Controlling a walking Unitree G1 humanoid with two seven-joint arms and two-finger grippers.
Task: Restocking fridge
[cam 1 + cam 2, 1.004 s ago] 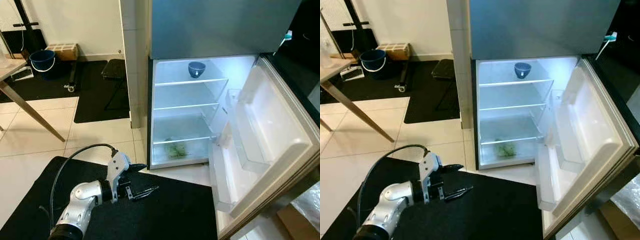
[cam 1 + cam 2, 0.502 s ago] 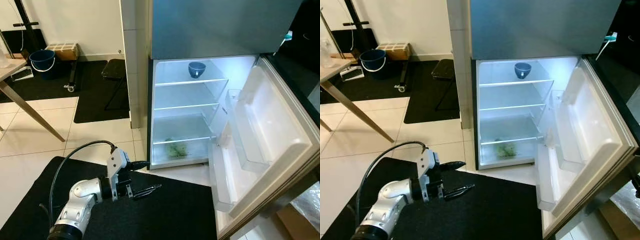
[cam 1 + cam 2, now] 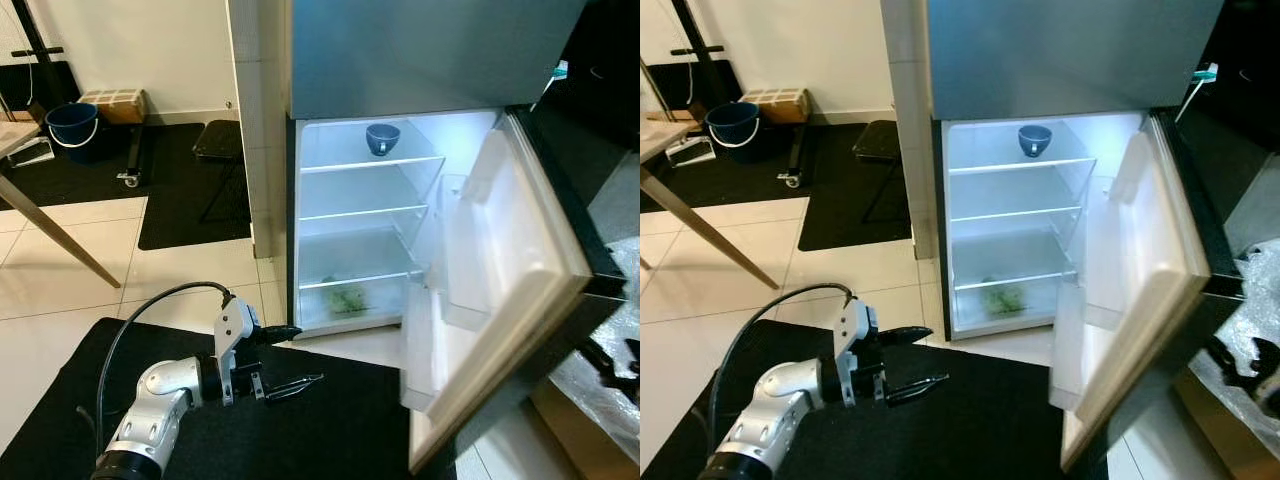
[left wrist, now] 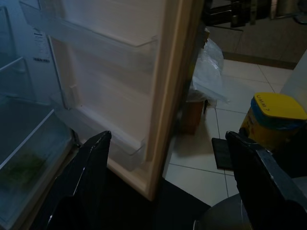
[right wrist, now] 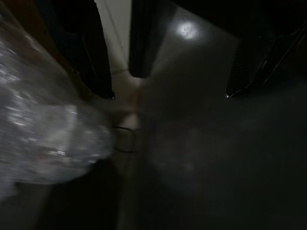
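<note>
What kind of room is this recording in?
Most likely a home kitchen or dining corner: an open fridge with a blue bowl on its top shelf, tiled floor, and a table to the left. The left gripper hangs open above a black mat.

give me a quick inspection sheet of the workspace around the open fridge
surface: black mat on pale tiled floor.
job's things: fridge lit, its door swung partly open; blue cup on the top shelf; something green at the bottom; other shelves bare.
clutter: yellow-lidded tub and plastic bag beyond the door.
grippers: left gripper low over the mat, fingers apart, holding nothing; right gripper low at the right beside crinkled plastic, fingers unclear.
cables: black cable looping from the left arm.
surroundings: blue bucket, cardboard box, black stool, table leg.
</note>
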